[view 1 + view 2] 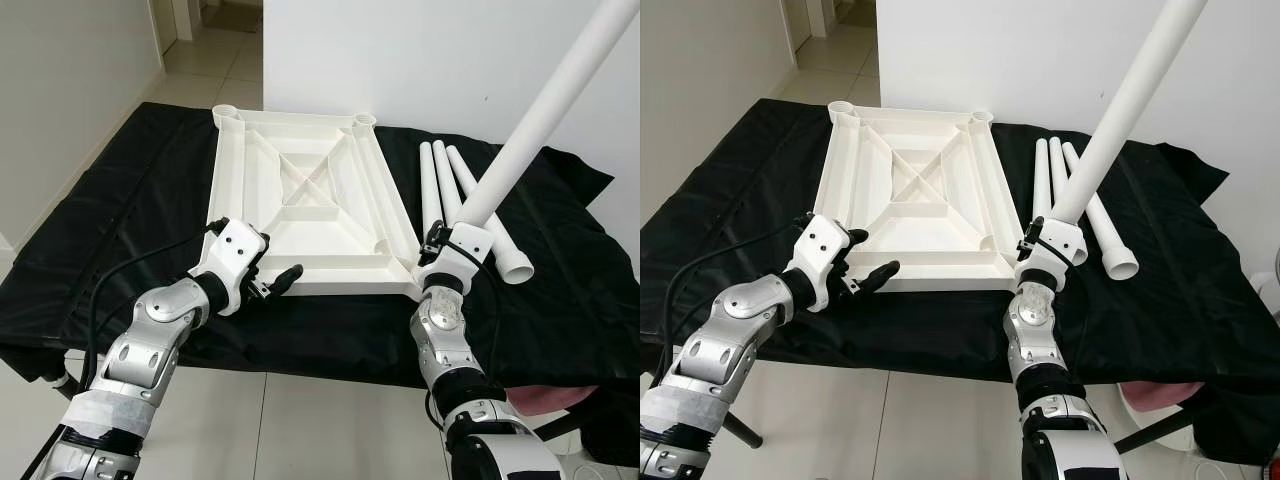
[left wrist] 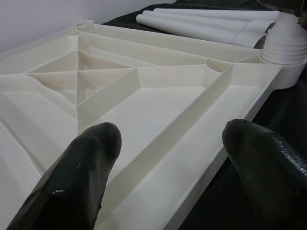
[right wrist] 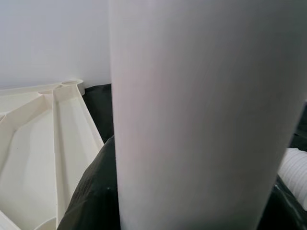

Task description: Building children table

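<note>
Three legs (image 1: 445, 190) lie right of the tabletop (image 1: 300, 200) on the cloth (image 1: 120, 200).

We seem to be in a plain room of a home. The floor (image 1: 215, 55) is laid with pale glossy tiles, the walls (image 1: 420, 60) are bare and white, and a doorway (image 1: 185, 20) at the far left opens onto more tiled floor. A low surface draped in black cloth (image 1: 120, 200) stands against the wall, carrying an upturned white plastic children's tabletop (image 1: 300, 200) and loose white table legs (image 1: 450, 190).
</note>
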`<state>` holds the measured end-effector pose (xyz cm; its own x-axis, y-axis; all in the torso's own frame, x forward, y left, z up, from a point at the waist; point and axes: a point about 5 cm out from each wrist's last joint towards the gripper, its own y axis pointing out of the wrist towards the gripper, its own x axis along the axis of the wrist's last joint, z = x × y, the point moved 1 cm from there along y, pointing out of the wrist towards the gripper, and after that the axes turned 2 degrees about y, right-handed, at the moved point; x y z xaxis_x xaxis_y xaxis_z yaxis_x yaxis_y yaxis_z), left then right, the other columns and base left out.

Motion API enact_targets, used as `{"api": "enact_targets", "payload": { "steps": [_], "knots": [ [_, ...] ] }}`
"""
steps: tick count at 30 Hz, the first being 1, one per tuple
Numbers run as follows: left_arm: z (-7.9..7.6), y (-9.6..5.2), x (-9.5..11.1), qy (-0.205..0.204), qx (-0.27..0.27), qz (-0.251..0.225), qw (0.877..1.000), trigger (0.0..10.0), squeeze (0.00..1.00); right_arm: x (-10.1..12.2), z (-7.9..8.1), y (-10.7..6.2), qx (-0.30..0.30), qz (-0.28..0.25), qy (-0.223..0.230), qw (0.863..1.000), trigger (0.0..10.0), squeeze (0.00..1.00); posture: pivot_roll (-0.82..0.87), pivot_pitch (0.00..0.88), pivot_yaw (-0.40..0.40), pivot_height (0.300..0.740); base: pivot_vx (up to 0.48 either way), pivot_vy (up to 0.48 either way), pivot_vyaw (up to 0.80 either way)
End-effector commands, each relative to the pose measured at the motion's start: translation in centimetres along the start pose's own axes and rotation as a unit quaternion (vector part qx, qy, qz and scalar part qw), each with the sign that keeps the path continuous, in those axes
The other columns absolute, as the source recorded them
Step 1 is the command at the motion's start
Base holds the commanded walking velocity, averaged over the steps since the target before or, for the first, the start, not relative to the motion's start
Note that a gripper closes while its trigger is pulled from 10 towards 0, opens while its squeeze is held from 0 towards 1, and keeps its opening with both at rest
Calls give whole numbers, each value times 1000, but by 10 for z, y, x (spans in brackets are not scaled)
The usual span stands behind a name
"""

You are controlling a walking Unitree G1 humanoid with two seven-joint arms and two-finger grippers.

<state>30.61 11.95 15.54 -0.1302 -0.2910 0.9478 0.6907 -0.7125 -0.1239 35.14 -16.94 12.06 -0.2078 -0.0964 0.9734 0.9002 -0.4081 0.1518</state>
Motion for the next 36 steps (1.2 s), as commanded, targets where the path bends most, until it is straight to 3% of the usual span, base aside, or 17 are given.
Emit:
{"api": "enact_targets", "payload": {
  "steps": [1,5,14,33,34,36],
  "knots": [
    [0,2,1,6,1,2,1000,10000,0,-28,-31,-6,-74,79,7,994,10000,0,30,3,-25,740,0,0,0],
    [1,2,1,5,2,2,1000,10000,0,-27,-29,-4,-63,78,-7,995,10000,0,30,8,-24,740,0,0,0],
    [2,2,2,5,3,2,1000,10000,0,-29,-26,-6,-62,86,25,994,10000,0,28,19,-21,740,0,0,0],
    [1,2,2,2,4,1,1000,10000,0,-24,-23,-4,-18,63,2,998,10000,20,27,27,-20,740,0,0,0],
    [1,2,2,2,4,1,1000,10000,0,-22,-22,-3,-10,58,10,998,10000,1000,25,27,-20,740,0,0,0],
    [1,2,2,2,4,1,1000,10000,0,-21,-22,-3,-5,55,16,998,10000,1000,25,27,-20,740,0,0,0]
  ]
}}
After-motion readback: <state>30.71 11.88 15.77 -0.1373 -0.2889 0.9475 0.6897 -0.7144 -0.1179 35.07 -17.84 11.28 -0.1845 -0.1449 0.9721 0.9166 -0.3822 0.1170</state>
